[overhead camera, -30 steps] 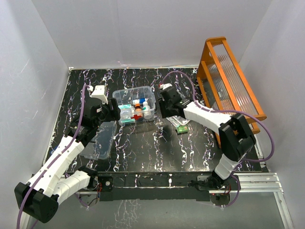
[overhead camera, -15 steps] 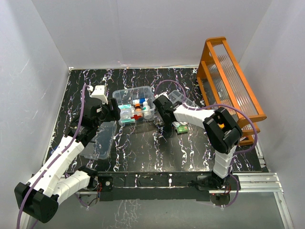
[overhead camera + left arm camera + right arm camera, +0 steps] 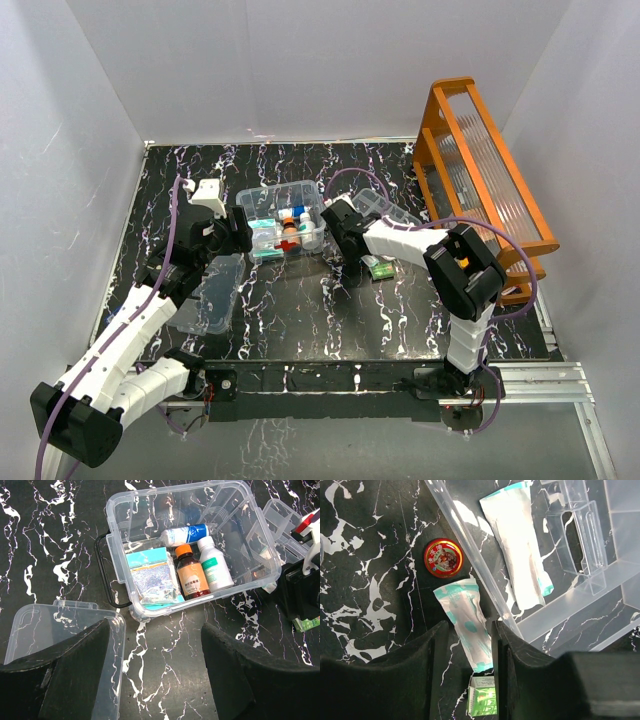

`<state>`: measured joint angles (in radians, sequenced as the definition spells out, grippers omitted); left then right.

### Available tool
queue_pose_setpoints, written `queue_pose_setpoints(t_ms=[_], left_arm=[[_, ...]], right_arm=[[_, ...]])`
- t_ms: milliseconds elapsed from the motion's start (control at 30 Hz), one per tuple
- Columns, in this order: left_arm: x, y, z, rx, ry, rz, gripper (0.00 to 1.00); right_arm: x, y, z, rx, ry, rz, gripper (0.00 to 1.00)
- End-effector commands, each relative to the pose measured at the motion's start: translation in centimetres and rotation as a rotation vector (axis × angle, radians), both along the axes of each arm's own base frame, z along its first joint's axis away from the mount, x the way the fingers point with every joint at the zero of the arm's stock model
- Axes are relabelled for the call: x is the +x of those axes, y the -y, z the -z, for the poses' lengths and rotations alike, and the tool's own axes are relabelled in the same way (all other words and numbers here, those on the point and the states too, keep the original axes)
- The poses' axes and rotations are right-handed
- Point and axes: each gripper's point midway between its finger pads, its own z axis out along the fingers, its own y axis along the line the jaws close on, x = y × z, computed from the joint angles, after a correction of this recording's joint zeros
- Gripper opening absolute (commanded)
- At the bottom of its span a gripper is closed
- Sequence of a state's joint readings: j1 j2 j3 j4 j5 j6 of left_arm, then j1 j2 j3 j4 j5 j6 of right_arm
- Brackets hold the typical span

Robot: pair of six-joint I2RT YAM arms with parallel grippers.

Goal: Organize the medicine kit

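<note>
"The right arm's elbow has folded in toward the box. The right gripper [image 3: 469, 652] hangs open, holding nothing."

"Over what?"

"A teal-patterned sachet [image 3: 465, 625]. It lies lengthwise between its fingers [image 3: 420, 680], just beside the divided tray [image 3: 615, 530]. The left gripper [image 3: 155, 645] gapes empty near the medicine kit box [image 3: 116, 545]. The labels are too small to read."

A robotics lab test cell: plain white panels [image 3: 300, 70] box in a black marble-patterned table [image 3: 300, 320], with a cabled left arm [image 3: 130, 330] and right arm [image 3: 400, 237] mounted beside an aluminium rail [image 3: 540, 378]
</note>
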<state>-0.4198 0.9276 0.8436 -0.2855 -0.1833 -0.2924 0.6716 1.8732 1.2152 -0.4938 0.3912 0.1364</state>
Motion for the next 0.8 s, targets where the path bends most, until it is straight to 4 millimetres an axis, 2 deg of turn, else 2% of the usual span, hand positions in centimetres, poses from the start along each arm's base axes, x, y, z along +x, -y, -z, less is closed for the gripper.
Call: queue_pose_setpoints(t_ms=[0, 233, 467, 633, 767], left_arm=[[0.4, -0.2, -1.7, -0.018, 0.041, -0.015, 0.73], [0.4, -0.2, -1.7, -0.020, 0.044, -0.016, 0.73], [0.2, -0.2, -1.6, -0.020, 0.040, -0.016, 0.73], [0.2, -0.3, -1.8, -0.023, 0.045, -0.017, 0.73], [0.0, -0.3, -1.9, -0.025, 0.044, -0.017, 0.73]], right_arm=[[1.1, -0.5, -0.1, 0.086, 0.001, 0.001, 0.37], [-0.5, -1.1, 1.6, 0.210, -0.127, -0.031, 0.34], [-1.0, -1.4, 1.6, 0.244, -0.152, -0.039, 0.11], [-0.2, -2.0, -0.5, 0.272, -0.106, -0.050, 0.03], [1.0, -3.1, -4.1, 0.333, -0.035, -0.074, 0.03]])
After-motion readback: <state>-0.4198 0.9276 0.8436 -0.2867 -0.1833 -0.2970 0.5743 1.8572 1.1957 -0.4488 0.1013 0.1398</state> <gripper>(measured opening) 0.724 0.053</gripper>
